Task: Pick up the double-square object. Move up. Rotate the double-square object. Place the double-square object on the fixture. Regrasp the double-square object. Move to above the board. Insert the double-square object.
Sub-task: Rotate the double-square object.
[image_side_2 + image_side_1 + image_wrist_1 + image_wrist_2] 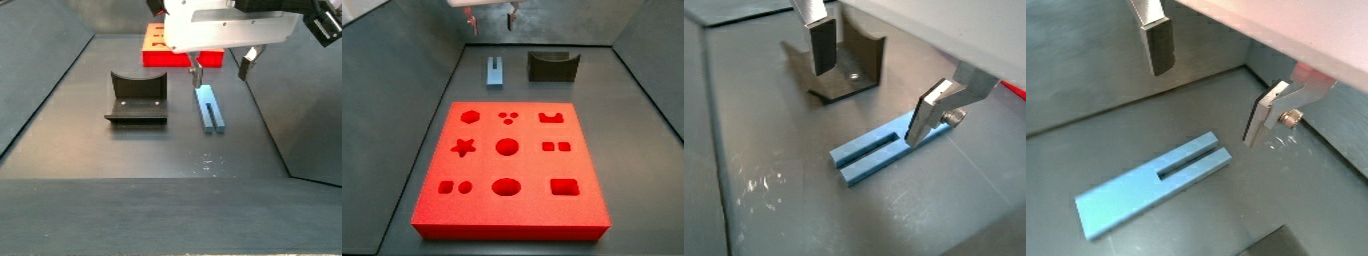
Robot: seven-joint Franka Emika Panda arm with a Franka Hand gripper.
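Evidently nothing is yet grasped — the double-square object [1153, 188] lies flat beneath the gripper [1208, 82], jaws wide and empty.

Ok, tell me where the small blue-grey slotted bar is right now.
The small blue-grey slotted bar lies flat on the dark floor beside the dark notched fixture, beyond the red board's far edge in a side view; the open claw hovers above it.
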